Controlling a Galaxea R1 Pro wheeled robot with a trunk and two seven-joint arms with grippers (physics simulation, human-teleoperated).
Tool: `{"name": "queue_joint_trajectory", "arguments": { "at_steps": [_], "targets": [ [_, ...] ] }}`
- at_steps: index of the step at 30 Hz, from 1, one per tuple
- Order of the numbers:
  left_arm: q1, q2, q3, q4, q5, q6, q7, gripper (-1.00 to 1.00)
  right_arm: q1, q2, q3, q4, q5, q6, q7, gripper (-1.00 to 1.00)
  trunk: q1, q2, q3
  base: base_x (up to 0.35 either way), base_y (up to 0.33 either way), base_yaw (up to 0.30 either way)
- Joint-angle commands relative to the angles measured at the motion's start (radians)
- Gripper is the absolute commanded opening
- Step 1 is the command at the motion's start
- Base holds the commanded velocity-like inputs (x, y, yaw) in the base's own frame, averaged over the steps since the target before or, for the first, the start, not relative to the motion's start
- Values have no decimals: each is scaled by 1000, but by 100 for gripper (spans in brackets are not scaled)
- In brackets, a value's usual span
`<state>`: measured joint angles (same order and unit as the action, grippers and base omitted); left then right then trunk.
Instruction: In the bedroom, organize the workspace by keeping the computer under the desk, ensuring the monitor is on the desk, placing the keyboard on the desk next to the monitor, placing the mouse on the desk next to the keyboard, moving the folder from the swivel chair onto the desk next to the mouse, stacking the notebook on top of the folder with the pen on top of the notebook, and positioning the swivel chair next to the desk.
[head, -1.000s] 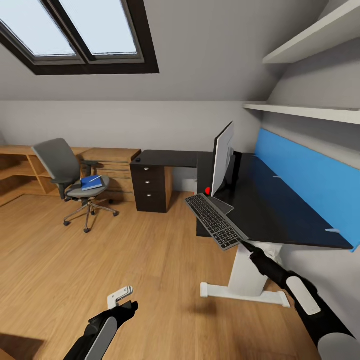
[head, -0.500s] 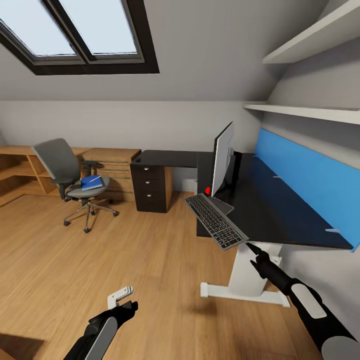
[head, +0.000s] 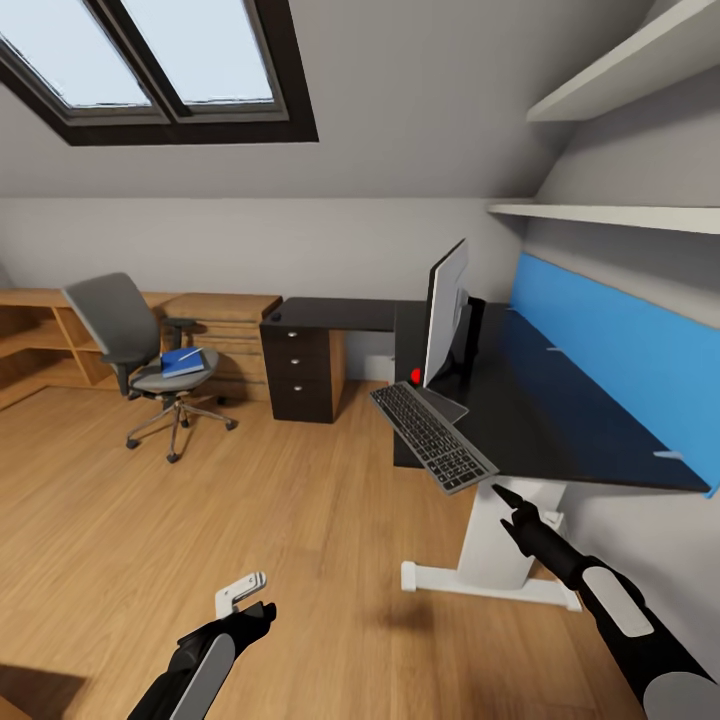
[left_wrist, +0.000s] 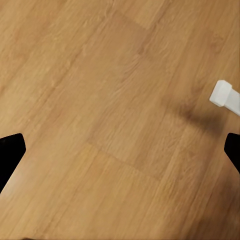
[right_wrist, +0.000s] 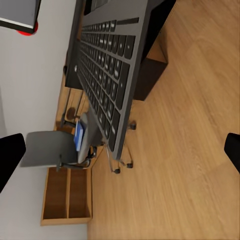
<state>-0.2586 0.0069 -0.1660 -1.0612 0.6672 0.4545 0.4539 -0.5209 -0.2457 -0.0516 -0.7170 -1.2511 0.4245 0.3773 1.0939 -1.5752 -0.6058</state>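
The silver-grey keyboard (head: 432, 437) lies slanted on the black desk (head: 560, 420), its near end overhanging the front edge. The monitor (head: 446, 315) stands just behind it. My right gripper (head: 505, 500) hovers open just off the keyboard's near end, apart from it; its wrist view looks along the keyboard (right_wrist: 107, 75). Across the room the grey swivel chair (head: 140, 350) carries the blue folder (head: 183, 363) with the white pen (head: 190, 354) on top. I cannot make out the notebook, and the computer is out of view. A small dark lump (head: 277, 321), perhaps the mouse, sits on the desk's far corner. My left gripper (head: 242, 592) hangs open over the floor.
A small red round thing (head: 416, 376) sits by the monitor's base. The desk's white leg and foot (head: 487, 580) stand on the wooden floor close to my right arm. A black drawer unit (head: 300, 370), light wooden cabinets (head: 225, 330) and a blue wall panel (head: 620, 350) line the walls.
My right gripper has drawn back from the keyboard's near end, which it reached a second ago. The keyboard stays put. The whole picture shifted slightly; the left arm is unchanged.
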Motion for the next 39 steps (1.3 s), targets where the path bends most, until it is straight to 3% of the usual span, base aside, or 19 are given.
{"name": "queue_joint_trajectory", "arguments": {
  "at_steps": [1, 21, 35, 39],
  "targets": [
    [-1, 1, -3, -2, 9, 1, 9, 100, -1, 0, -2, 0, -6, 7, 1, 100, 4, -8, -4, 0, 0, 0],
    [-1, 1, -3, -1, 9, 1, 9, 100, -1, 0, 1, -1, 16, 3, 11, 100, 81, -148, -67, 0, 0, 0],
    [-1, 1, -1, -1, 9, 1, 9, 100, -1, 4, -7, -1, 14, -8, 9, 100, 81, -148, -67, 0, 0, 0],
    [-1, 1, -1, -1, 9, 1, 9, 100, -1, 8, -5, 1, 13, -98, 5, 100, 81, -148, -67, 0, 0, 0]
  ]
}}
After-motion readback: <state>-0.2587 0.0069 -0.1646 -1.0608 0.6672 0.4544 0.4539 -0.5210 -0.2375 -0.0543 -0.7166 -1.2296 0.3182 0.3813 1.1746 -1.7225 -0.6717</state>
